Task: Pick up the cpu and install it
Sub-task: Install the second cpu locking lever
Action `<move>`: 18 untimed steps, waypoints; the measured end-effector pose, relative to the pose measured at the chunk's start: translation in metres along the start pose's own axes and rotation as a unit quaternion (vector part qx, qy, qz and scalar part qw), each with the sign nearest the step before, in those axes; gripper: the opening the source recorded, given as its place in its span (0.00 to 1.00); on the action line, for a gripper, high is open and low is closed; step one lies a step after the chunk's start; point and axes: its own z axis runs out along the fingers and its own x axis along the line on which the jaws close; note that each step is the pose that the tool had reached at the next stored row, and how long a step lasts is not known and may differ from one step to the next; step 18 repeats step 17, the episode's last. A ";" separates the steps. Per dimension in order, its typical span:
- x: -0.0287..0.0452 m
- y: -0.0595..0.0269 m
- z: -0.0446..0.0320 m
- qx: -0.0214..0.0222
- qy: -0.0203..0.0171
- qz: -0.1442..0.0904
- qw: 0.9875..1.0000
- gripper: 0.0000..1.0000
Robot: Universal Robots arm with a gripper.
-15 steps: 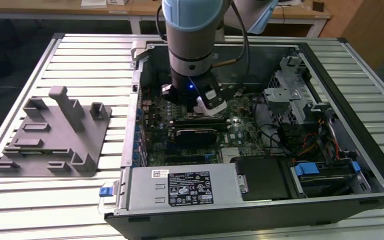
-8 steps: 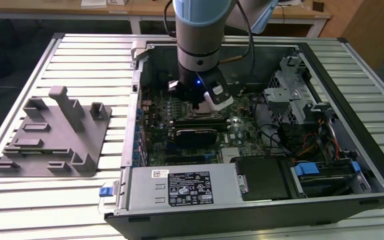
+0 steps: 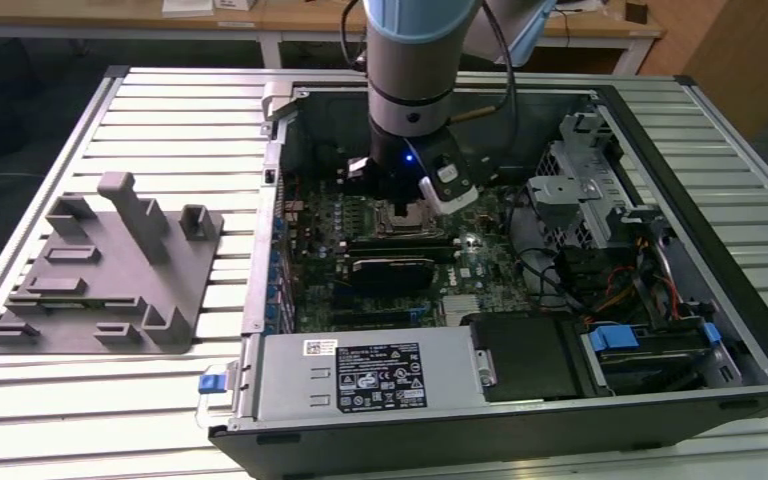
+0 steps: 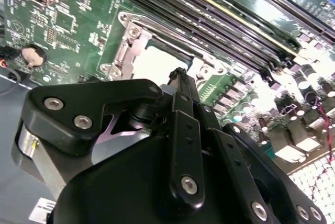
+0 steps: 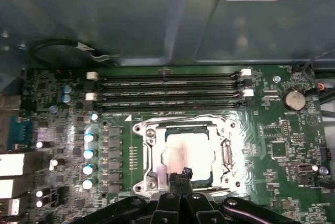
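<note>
The cpu [image 5: 189, 153] lies flat in the motherboard socket [image 5: 149, 145], its silvery top plate bright under the light; in the second wrist view the cpu [image 4: 157, 62] shows as a pale square inside the metal socket frame [image 4: 125, 46]. My gripper [image 5: 182, 176] hovers just above the socket's near edge, fingers pressed together with nothing between them. In the second wrist view the gripper [image 4: 180, 75] tapers to one narrow tip over the cpu's edge. In the exterior view the arm reaches down into the open computer case and the gripper [image 3: 404, 205] sits over the socket [image 3: 398, 222].
Memory slots [image 5: 167, 88] run beside the socket, with a row of capacitors [image 5: 89, 153] on another side. The case walls [image 3: 277, 150], drive cage [image 3: 578, 190] and power supply [image 3: 371, 375] enclose the board. A grey plastic fixture block [image 3: 104, 270] stands outside at the exterior view's left.
</note>
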 end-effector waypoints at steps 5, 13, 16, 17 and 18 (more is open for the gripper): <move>-0.0042 0.0079 0.0018 0.014 -0.001 0.000 1.000 0.11; -0.0078 0.0191 0.0042 0.029 -0.001 -0.001 1.000 0.11; -0.0080 0.0191 0.0042 0.029 -0.001 -0.001 1.000 0.11; -0.0080 0.0191 0.0043 0.029 -0.001 -0.001 1.000 0.11; -0.0080 0.0191 0.0043 0.029 -0.001 -0.001 1.000 0.11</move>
